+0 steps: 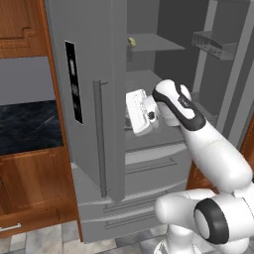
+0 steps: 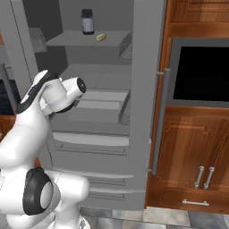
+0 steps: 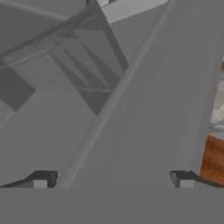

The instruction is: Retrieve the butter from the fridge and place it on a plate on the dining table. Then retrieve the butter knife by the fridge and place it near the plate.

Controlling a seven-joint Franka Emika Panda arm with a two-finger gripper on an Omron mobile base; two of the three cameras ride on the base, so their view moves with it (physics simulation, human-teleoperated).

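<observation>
Fingertips (image 3: 41,178) stand spread wide with nothing between them, inside the open fridge (image 1: 89,124); the butter (image 2: 101,37), apparently, lies on the upper shelf.

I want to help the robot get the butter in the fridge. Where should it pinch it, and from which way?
Probably across its short sides, coming in from the open front of the fridge. The butter is a small stick lying near the front edge of the upper shelf, beside a dark jar. The gripper is open, lower down, so it must rise first.
</observation>
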